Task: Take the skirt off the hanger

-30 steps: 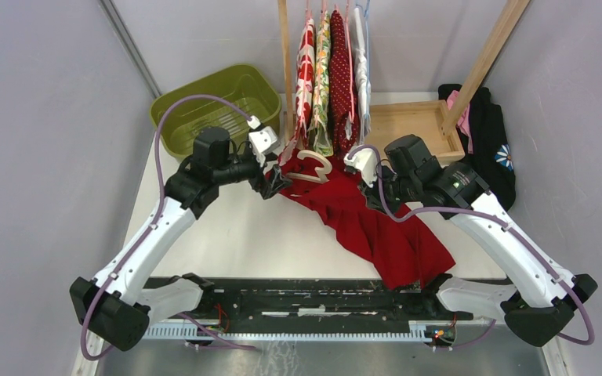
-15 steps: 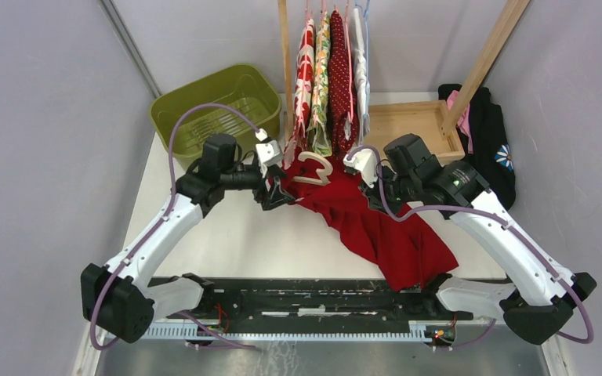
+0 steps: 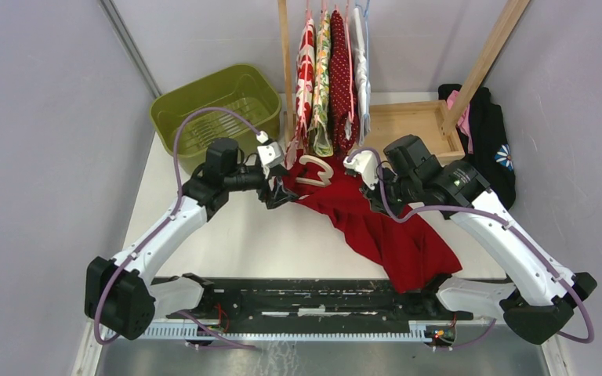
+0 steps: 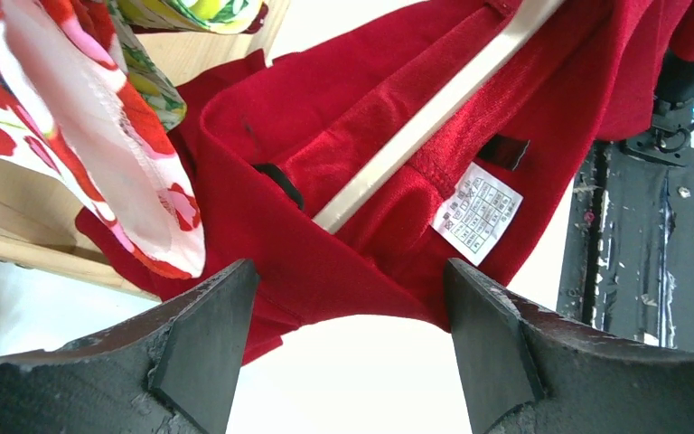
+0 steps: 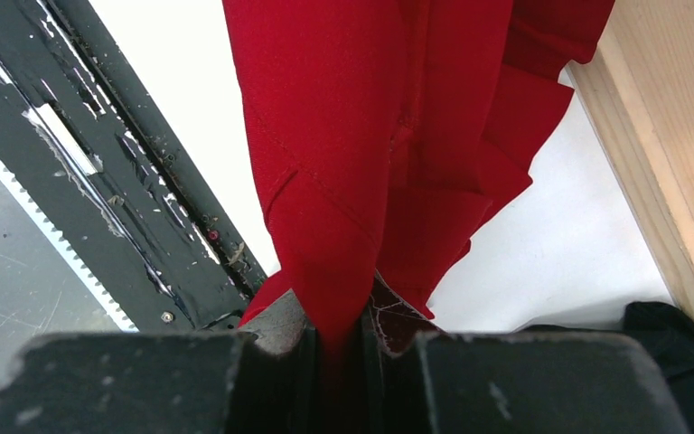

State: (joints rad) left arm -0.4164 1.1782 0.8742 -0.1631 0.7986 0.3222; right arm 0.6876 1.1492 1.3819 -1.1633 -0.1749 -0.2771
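Nearing the waistband, my left fingers are gaping; my right fingers are clamping the limp skirt

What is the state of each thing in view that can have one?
Red pleated skirt, held limp above the table, not yet freed.
Cream plastic hanger, bar inside the skirt's waistband.
Left gripper, open at the waistband, holding nothing.
Right gripper, shut on the skirt.
Olive plastic basket, upright.
Patterned garments, hanging on the wooden rack.

A robotics lab cell: grey partition walls around a white table with a mounting rail.
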